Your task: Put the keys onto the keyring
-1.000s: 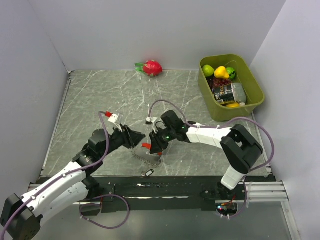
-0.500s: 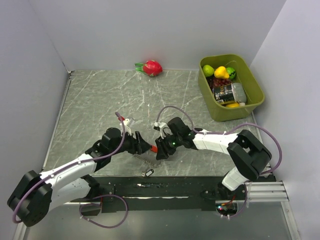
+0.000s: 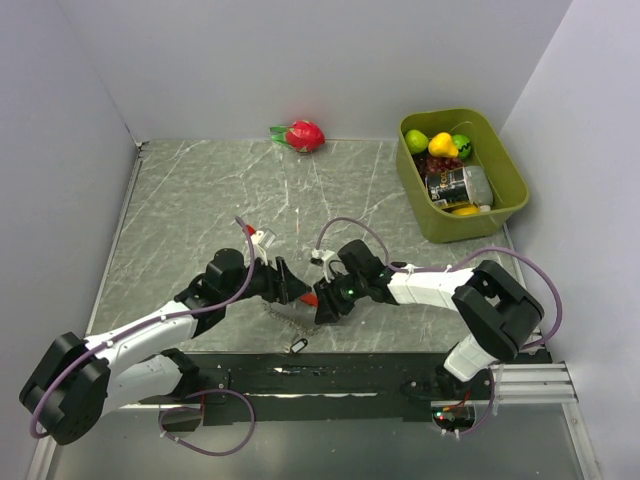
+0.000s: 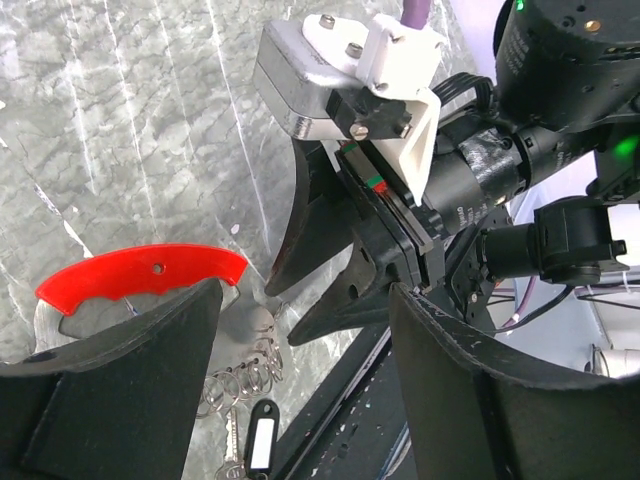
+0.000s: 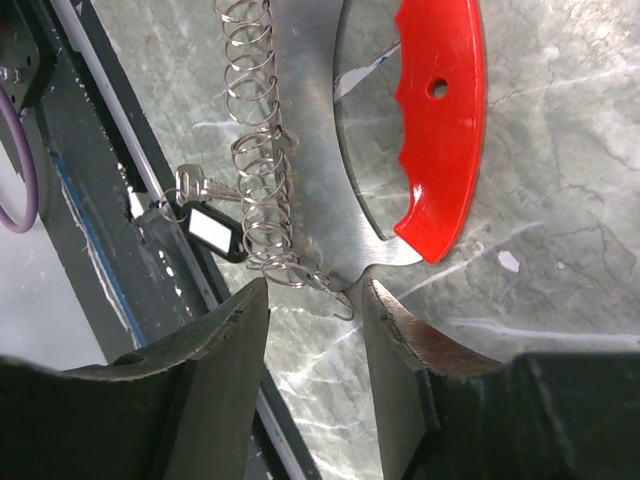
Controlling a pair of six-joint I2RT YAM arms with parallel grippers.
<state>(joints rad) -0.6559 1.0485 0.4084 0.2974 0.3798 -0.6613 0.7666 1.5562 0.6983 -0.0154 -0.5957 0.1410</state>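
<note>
The keyring lies flat on the marble: a chain of wire rings (image 5: 258, 170), lying along the silvery blade of a chopper with a red crescent handle. In the top view the red crescent (image 3: 311, 298) shows between the two grippers. The keys (image 5: 195, 185), a small silver key with a black tag (image 5: 212, 231), lie by the chain's end near the table edge, also seen as the keys (image 4: 233, 440). My right gripper (image 5: 315, 300) is open, its fingertips either side of the chain's hooked end without touching. My left gripper (image 4: 305, 300) is open above the chain, facing the right gripper.
A green bin (image 3: 505, 205) of fruit and a can stands at the back right. A red dragon fruit (image 3: 303, 134) lies by the back wall. The black rail (image 3: 330, 375) runs along the near table edge, just past the keys (image 3: 297, 345).
Both grippers have opened wider. The left arm has reached further right, toward the right gripper. The keyring has ended up lying free on the table between them.
</note>
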